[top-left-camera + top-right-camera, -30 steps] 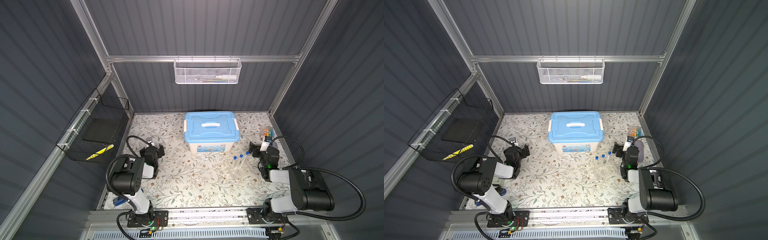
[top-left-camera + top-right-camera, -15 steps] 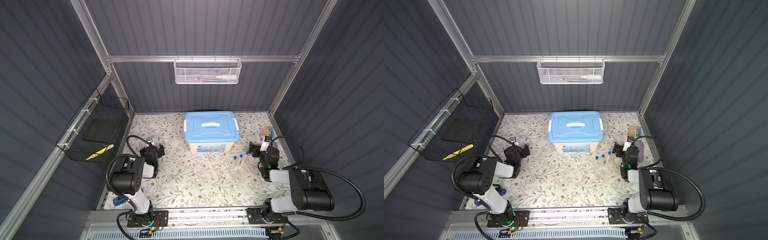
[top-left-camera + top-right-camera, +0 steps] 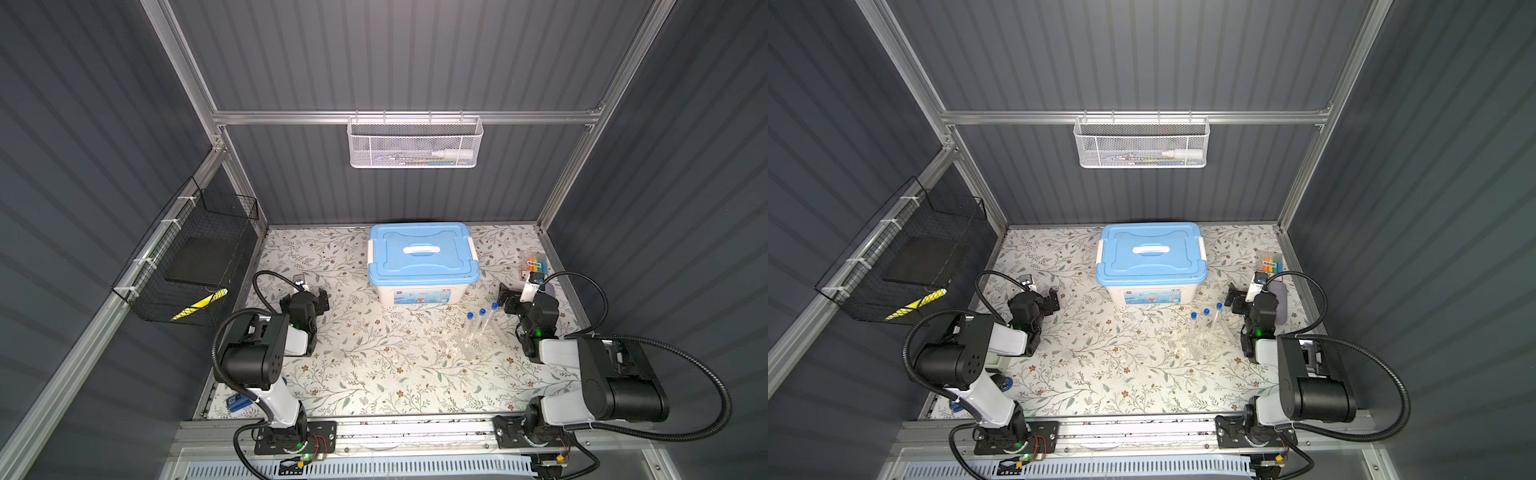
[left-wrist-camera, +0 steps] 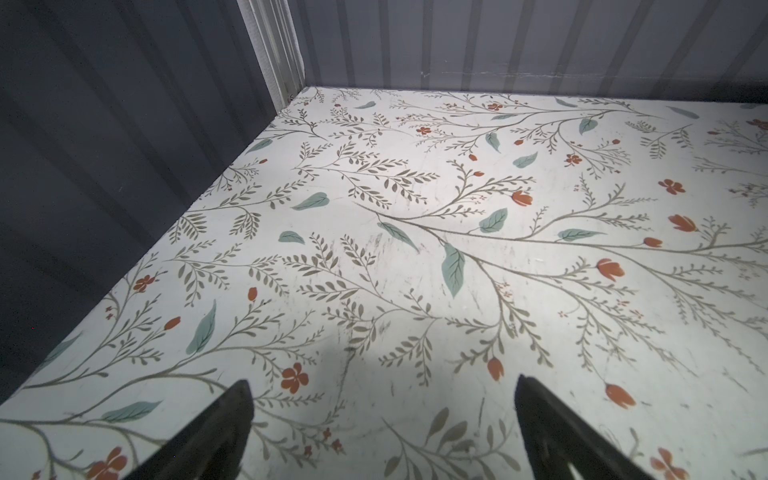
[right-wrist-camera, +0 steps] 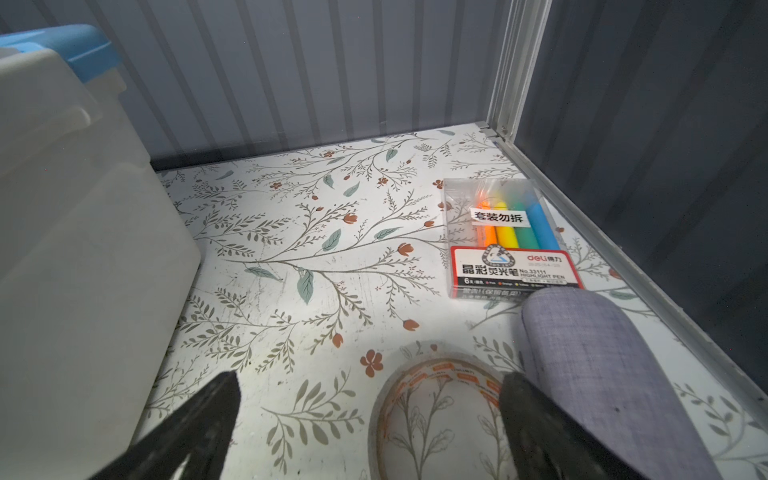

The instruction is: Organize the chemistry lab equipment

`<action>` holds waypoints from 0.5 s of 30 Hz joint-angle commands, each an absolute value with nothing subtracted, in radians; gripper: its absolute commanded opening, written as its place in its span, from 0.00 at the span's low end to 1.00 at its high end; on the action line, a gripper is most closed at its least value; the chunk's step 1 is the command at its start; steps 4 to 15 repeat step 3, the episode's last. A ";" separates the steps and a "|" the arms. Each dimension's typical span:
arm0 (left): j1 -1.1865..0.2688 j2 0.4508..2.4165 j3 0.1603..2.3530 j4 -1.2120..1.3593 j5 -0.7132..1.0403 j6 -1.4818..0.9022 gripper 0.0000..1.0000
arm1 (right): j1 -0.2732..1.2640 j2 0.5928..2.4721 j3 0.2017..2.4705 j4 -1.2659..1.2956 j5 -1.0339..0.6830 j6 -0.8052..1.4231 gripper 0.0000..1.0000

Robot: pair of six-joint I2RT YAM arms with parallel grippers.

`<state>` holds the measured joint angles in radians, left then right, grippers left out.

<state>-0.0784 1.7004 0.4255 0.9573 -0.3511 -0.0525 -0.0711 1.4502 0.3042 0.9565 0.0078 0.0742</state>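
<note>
Left fingers (image 4: 216, 432) wide, empty, 9 o'clock on tabletop (image 3: 365, 374), right fingers (image 5: 199, 424) likewise at 3 o'clock, test tubes (image 3: 477, 328) beside

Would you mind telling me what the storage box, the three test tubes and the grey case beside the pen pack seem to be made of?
Storage box: likely moulded plastic, translucent white body under a smooth blue lid. Test tubes: clear glass or plastic, cannot tell which; the floral print shows through, caps look blue plastic. Grey case: woven fabric cover, matte, with a fine crosshatch weave.
</note>
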 commanded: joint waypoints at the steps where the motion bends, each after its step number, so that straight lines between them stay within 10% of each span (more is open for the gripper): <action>1: -0.077 1.715 0.447 0.956 -0.350 -0.045 1.00 | -0.070 1.454 0.323 0.969 0.019 0.071 0.99; 15: -0.076 1.714 0.444 0.957 -0.351 -0.046 1.00 | -0.070 1.453 0.322 0.971 0.019 0.071 0.99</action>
